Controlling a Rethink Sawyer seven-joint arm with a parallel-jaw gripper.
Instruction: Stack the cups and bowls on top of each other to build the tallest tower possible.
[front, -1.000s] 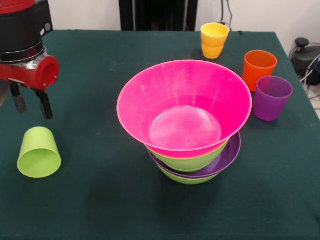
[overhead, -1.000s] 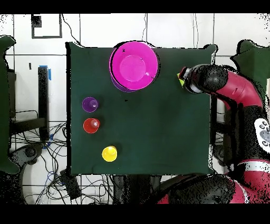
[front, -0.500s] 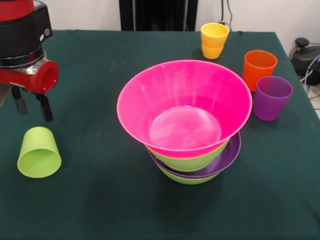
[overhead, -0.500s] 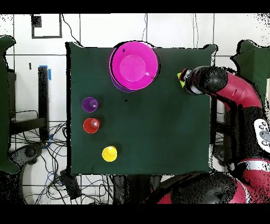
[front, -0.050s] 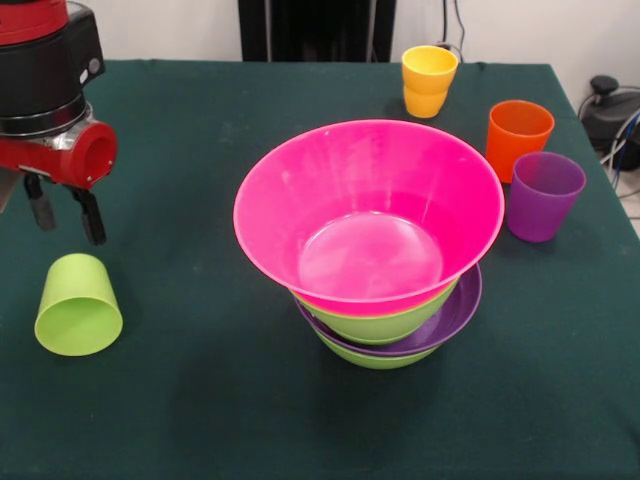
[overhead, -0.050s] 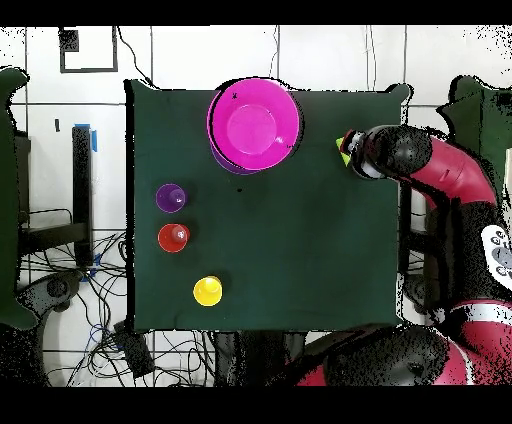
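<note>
The big shiny pink plastic bowl (front, -0.050s: 369, 215) is sitting empty on top of the tower (front, -0.050s: 385, 330), nested in a lime green bowl (front, -0.050s: 385, 322), a wide purple bowl (front, -0.050s: 452, 318) and one more lime green bowl (front, -0.050s: 372, 358) at the bottom, in the middle of the dark green table (front, -0.050s: 200, 400). The red and black arm's gripper (front, -0.050s: 65, 215) is hanging at the left with its two black fingers (front, -0.050s: 90, 215) apart and holding nothing, just above a small lime green plastic cup (front, -0.050s: 78, 304) that is lying tipped over on the cloth. At the far right, the yellow-orange cup (front, -0.050s: 428, 80), the orange cup (front, -0.050s: 517, 136) and the see-through purple cup (front, -0.050s: 543, 195) are standing upright and empty.

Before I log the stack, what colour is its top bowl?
Pink; the top bowl shows best in the front view.
</note>
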